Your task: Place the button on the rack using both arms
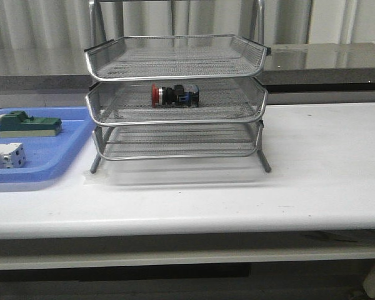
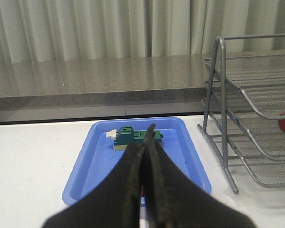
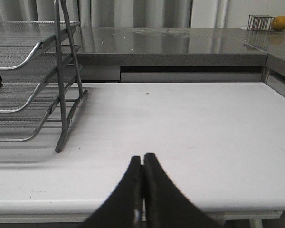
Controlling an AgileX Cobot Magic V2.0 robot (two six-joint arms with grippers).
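1. At the far left of the white counter (image 1: 325,181) lies a flat blue plastic tray (image 1: 56,159) with a raised rim and rounded corners.
2. Two things sit inside it: a green block (image 1: 26,124) on a pale base toward the back, and a white block (image 1: 5,155) nearer the front edge.
3. The left gripper (image 2: 146,142) hangs over the near end of that blue tray, its dark matte fingers (image 2: 133,166) pressed flat together with nothing between them.
4. Next along stands the rack (image 1: 175,100), three silver wire-mesh tiers in a metal tube frame, each with sloping mesh walls.
5. The button (image 1: 175,95) lies on its side in the middle tier, red mushroom head pointing left, black and blue body to the right.
6. The top and bottom tiers hold nothing that I can see.
7. From the left wrist view only the red head shows through the mesh; from the right wrist view only a black end shows at the frame's edge.
8. The right gripper (image 3: 143,164) is over bare counter, well apart from the rack's legs, its fingers (image 3: 154,190) shut tight on nothing.
9. Behind runs a speckled grey stone ledge (image 3: 171,45) under pale pleated curtains (image 2: 85,28).
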